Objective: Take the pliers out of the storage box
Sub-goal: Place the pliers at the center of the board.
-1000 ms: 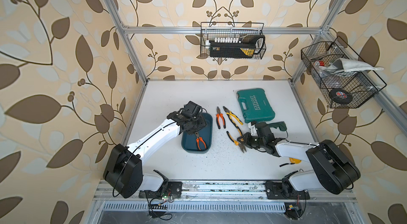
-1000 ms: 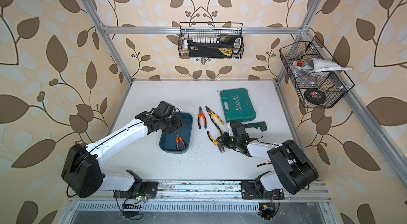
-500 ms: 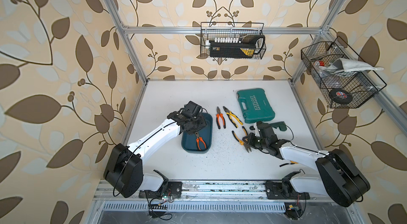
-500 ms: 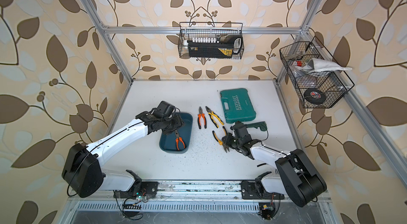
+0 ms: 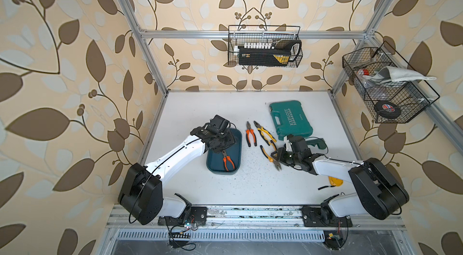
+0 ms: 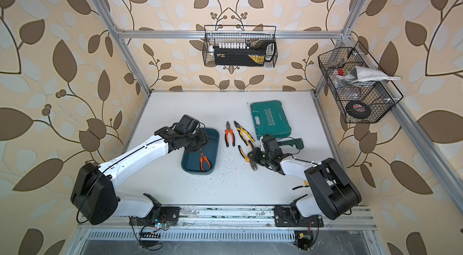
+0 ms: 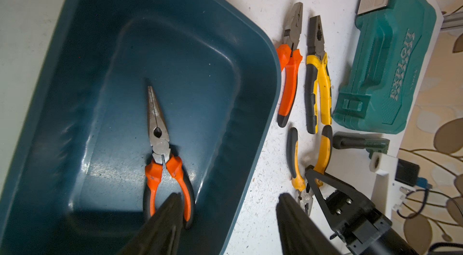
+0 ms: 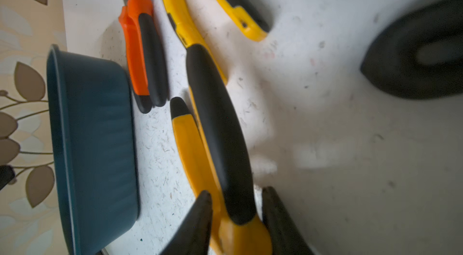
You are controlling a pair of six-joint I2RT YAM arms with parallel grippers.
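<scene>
Pliers: the orange needle-nose pair [image 5: 227, 161] is lying in the teal storage box [image 5: 236, 146], centre of a top view.
I am holding my left pincer [image 7: 229, 196] partly open above it. Right of the box, my right pincer [image 8: 238, 191] is straddling a yellow pair [image 8: 215, 116] on the table [image 5: 200, 191], fingers parted; an orange pair [image 5: 250, 132] and another yellow pair [image 5: 264, 131] are lying above.
</scene>
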